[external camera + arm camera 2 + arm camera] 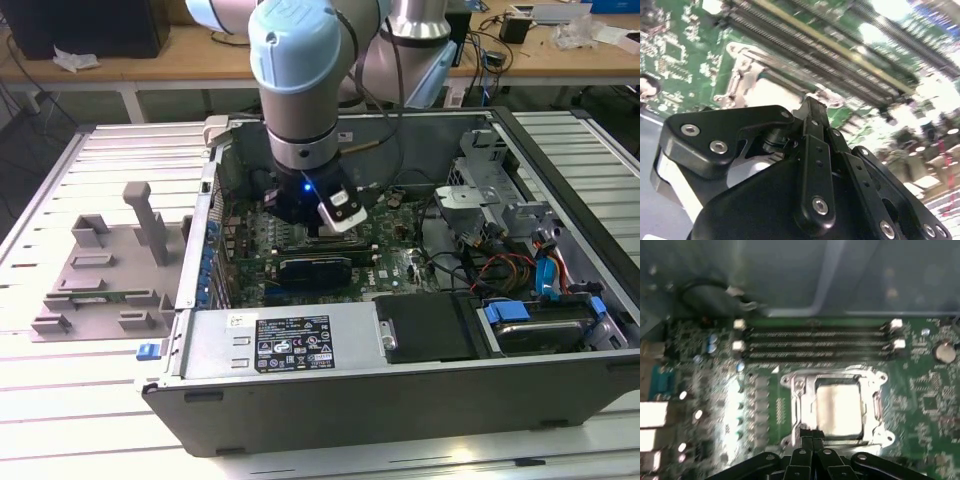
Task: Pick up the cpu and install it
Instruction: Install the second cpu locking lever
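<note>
1. We see the gripper [812, 446] in both wrist views as black linkages that meet at a narrow tip; in the first wrist view the fingers [806, 444] look pressed together with nothing between them, though the tips are partly cut off by the black body below.
2. In the second wrist view the gripper [812, 107] hides much of what lies under it, and its tip sits over the near edge of the socket [747, 75]; we cannot tell whether it touches the frame.
3. In the exterior view the gripper [318, 225] is mostly hidden by the arm [300, 80] and the wrist housing, so we cannot make out its tips there.
4. The cpu [838, 408] lies flat inside the socket [799, 400], its pale silvery top framed by the metal bracket on all sides. It is just beyond the gripper tip, apart from the fingers, not held.
5. In the second wrist view the cpu [771, 95] shows as a pale patch within the socket, partly covered by the gripper's linkage.
6. Past the socket, on the side away from the gripper, run the long memory slots [815, 342] on the green motherboard [927, 400].
7. The socket sits inside the open computer case [400, 400], which rests on the slatted table [90, 410].
8. Outside the case, at the exterior view's left, stands the grey tray [110, 270] with upright blocks, well apart from the socket.
</note>
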`<state>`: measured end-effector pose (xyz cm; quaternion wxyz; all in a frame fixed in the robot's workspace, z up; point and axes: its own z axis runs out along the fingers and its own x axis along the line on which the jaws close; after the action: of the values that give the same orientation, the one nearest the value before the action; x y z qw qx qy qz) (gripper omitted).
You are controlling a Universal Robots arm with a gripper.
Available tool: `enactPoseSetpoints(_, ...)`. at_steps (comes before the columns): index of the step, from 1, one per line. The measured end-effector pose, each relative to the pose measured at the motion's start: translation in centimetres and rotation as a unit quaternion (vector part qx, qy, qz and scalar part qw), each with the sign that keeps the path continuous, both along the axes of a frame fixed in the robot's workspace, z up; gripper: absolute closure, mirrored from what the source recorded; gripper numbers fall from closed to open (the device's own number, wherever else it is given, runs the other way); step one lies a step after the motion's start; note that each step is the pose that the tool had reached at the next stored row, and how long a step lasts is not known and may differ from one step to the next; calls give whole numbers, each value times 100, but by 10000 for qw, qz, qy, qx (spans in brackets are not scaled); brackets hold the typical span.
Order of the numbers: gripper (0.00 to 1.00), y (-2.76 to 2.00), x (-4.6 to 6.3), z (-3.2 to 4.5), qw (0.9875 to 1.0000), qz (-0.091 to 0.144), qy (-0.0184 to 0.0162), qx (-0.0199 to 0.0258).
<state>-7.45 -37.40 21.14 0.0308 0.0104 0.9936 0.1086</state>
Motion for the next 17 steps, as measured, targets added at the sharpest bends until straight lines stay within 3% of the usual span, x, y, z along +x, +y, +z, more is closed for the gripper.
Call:
enactPoseSetpoints(5, 89, 138, 151, 0, 10000, 1, 0, -34)
enactPoseSetpoints(6, 89, 163, 196, 1, 10000, 1, 1, -70)
enactPoseSetpoints(7, 89, 182, 270, 0, 9999, 0, 2, -159)
enactPoseSetpoints(8, 89, 186, 288, 0, 9998, 1, 2, -189)
enactPoseSetpoints(13, 89, 190, 289, 129, 9998, 0, 2, -194)
enactPoseSetpoints(17, 89, 191, 289, 133, 9998, 1, 2, -197)
